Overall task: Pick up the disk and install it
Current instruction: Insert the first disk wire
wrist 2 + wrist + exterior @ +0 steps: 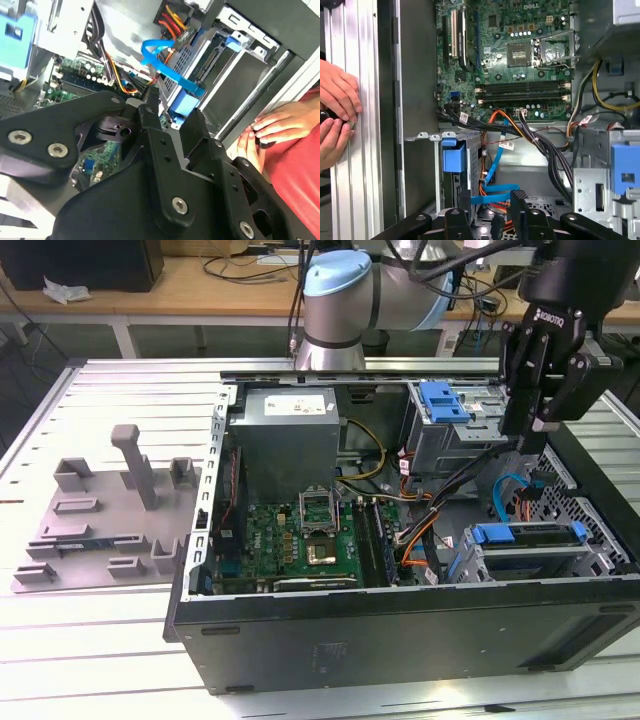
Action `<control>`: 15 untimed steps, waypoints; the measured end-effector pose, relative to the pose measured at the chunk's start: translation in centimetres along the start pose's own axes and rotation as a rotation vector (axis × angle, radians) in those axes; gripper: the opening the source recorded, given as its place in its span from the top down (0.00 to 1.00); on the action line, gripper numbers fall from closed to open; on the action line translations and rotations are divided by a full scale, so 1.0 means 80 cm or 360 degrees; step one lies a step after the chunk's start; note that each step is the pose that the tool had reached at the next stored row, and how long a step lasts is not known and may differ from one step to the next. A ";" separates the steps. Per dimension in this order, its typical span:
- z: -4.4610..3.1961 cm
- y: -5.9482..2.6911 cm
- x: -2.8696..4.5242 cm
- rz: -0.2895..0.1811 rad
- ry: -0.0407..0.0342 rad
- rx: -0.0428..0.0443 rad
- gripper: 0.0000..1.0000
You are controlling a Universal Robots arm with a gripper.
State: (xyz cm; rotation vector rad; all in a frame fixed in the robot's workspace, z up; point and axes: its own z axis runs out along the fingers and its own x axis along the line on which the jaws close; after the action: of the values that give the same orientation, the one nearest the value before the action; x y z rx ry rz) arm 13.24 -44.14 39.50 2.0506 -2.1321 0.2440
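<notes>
Fingers [520, 380] of the gripper [530, 428] stand apart with nothing between them, above the open computer case [400, 640]. The disk [535, 539], in its blue bracket [492, 533], sits slotted in a bay [520, 562] at the case's near corner on the exterior view's right.

case [400, 630]: set on table [100, 650], exterior view's right
fixture [110, 520]: laid beside it, exterior view's left
gripper [528, 428]: held above case
</notes>
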 end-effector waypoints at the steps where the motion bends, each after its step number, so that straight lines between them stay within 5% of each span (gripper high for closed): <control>1: 0.0002 -0.003 -0.0007 0.0006 0.0001 -0.0001 0.56; 9: 0.0022 -0.026 -0.0043 0.0045 0.0016 -0.0013 0.56; 13: 0.0040 -0.046 -0.0133 0.0053 0.0087 -0.0045 0.56; 15: 0.0053 -0.048 -0.0137 0.0083 0.0097 -0.0054 0.56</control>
State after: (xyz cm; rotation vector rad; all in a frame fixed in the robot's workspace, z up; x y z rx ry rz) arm 17.15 -43.32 38.82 1.9457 -2.1406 0.2722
